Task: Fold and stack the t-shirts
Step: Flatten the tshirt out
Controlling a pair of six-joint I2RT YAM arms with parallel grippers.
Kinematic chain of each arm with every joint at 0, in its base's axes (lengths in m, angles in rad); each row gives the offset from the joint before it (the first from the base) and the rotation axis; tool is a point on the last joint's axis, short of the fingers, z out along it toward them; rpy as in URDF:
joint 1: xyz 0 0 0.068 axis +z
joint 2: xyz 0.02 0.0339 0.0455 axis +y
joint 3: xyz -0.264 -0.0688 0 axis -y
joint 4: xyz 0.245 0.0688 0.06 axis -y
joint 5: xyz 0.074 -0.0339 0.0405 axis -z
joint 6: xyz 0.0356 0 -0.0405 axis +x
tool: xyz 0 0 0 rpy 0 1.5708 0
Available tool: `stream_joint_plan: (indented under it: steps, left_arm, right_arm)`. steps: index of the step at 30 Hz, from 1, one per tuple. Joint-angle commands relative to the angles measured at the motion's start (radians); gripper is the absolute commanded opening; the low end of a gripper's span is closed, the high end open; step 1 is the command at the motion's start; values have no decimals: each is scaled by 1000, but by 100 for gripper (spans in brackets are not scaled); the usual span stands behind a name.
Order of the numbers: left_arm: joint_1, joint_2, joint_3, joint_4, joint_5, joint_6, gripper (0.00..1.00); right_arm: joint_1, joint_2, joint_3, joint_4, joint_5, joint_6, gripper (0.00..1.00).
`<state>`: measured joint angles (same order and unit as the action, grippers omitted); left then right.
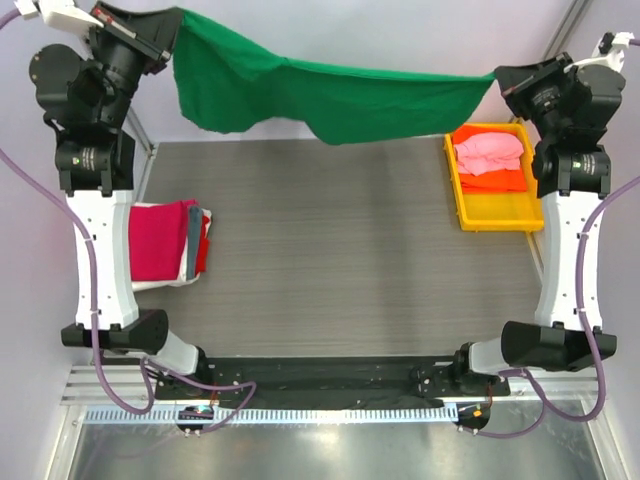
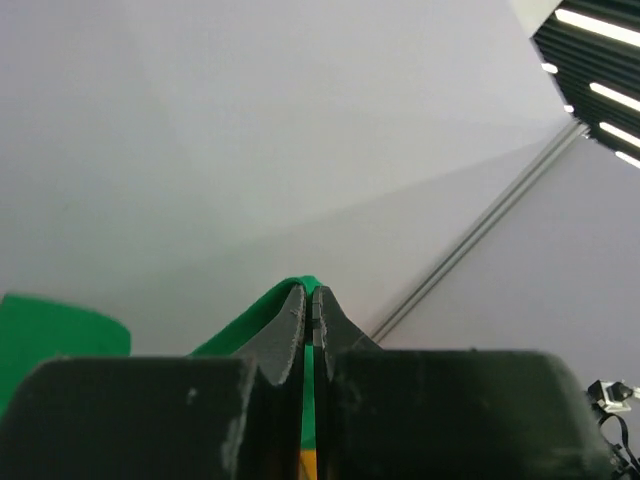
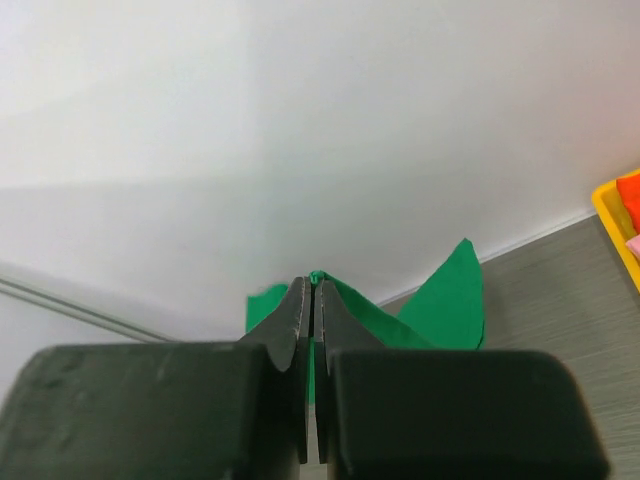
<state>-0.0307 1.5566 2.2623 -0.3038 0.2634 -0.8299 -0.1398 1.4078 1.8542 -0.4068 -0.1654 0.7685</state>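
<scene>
The bright green t-shirt (image 1: 300,95) hangs stretched in the air over the far edge of the table, held between both grippers. My left gripper (image 1: 172,28) is shut on its left corner; green cloth (image 2: 250,310) shows pinched between the jaws. My right gripper (image 1: 497,78) is shut on its right corner, with green cloth (image 3: 440,300) below the jaws. A folded stack with a crimson shirt (image 1: 158,240) on top, red (image 1: 203,243) and white beneath, lies at the left. Pink (image 1: 490,150) and orange (image 1: 492,181) shirts lie in the tray.
A yellow plastic tray (image 1: 497,213) stands at the right side of the grey table (image 1: 330,260). The arm bases sit at the near edge. A light wall lies behind the table.
</scene>
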Motion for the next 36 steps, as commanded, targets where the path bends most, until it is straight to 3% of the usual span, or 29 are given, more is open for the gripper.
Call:
stream_joint_plan:
  steps: [1,3,10,13,16,25,36]
  left_arm:
    - [15,-7,-196,63,22,43,1]
    - [15,-67,-335,113,10,61,1]
    - [9,-272,-1078,299,40,29,1]
    - [6,-349,-1301,344,40,41,0]
    - [5,-429,-1472,344,56,43,0]
    - [-11,-607,-1771,226,28,-38,0]
    - [-9,-992,-1764,-139,-18,-34,0]
  right_arm:
    - [-15,33,-82,43,-69,6,1]
    - [-17,31,-212,101,-86,5,1]
    - [-30,-7,-715,341,-134,23,1]
    - [-32,-32,-950,434,-140,18,1]
    - [-34,-38,-1035,456,-137,-14,1]
    - [-35,-156,-1289,453,-137,-67,1]
    - [-34,-483,-1435,176,-56,-153,1]
